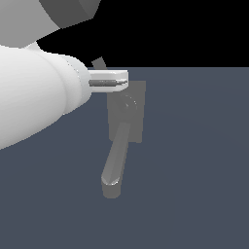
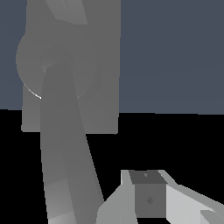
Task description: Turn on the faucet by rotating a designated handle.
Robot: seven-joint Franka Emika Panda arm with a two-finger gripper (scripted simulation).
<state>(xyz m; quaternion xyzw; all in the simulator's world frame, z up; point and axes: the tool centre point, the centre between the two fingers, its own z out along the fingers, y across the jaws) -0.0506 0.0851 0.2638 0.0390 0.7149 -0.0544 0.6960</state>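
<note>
The matte grey faucet [image 1: 127, 109] stands on the dark floor, its flat base plate [image 2: 103, 65] upright behind a round hub [image 2: 30, 52]. Its thick spout [image 1: 115, 160] runs from the hub to a blunt downturned end. A thin grey bar, the handle [image 2: 65, 11], sticks out of the hub on the side away from the spout; its tip [image 1: 99, 63] peeks out behind my white arm. My gripper [image 2: 151, 199] hovers near the top of the base plate, touching nothing. Only one dark fingertip shows, so its opening is unclear.
My bulky white arm [image 1: 34, 97] fills the exterior view's left and covers part of the base plate and most of the handle. A blue-grey floor [image 1: 194, 170] stretches around the faucet, with black background behind it.
</note>
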